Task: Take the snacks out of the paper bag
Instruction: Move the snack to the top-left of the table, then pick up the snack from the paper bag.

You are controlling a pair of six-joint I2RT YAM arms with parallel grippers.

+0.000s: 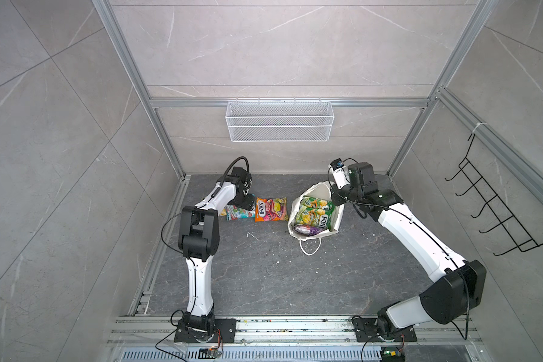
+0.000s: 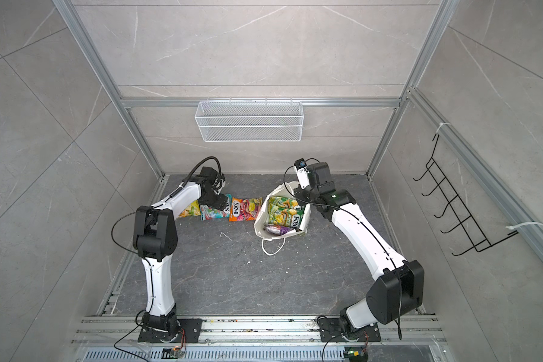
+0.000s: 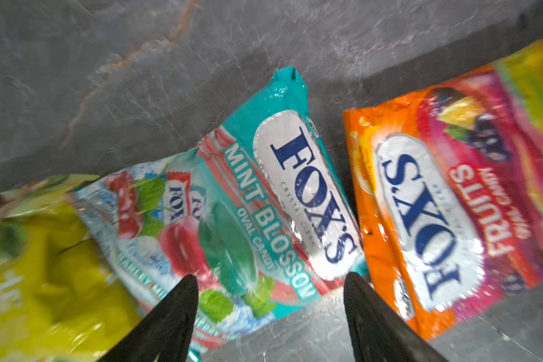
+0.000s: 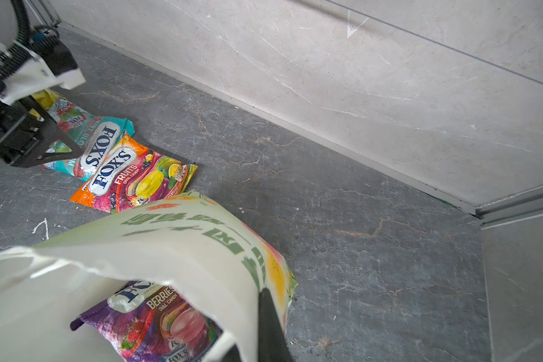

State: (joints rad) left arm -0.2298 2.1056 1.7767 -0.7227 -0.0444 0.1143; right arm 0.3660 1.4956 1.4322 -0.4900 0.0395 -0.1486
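Paper bag (image 1: 318,189) open on worktop (image 1: 264,275), on right arm's side. Inside: purple packet (image 1: 308,229) nearest, two green-yellow packets (image 1: 314,213) behind. Three left to pull. Right fingers (image 4: 268,319) pinched shut on bag's far rim. Beside bag, apart: orange packet (image 1: 270,209), teal packet (image 3: 264,203), yellow packet (image 2: 191,209) in row on worktop, already out. Left fingers (image 3: 170,313) spread wide over teal packet, gripping nothing. Roughly half done. Wire basket (image 1: 279,116) on back wall.

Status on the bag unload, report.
Left gripper open over teal packet, empty. Right gripper shut on paper bag rim. Yellow packet, orange packet out too; green-yellow packets, purple packet inside. Nothing blocking.
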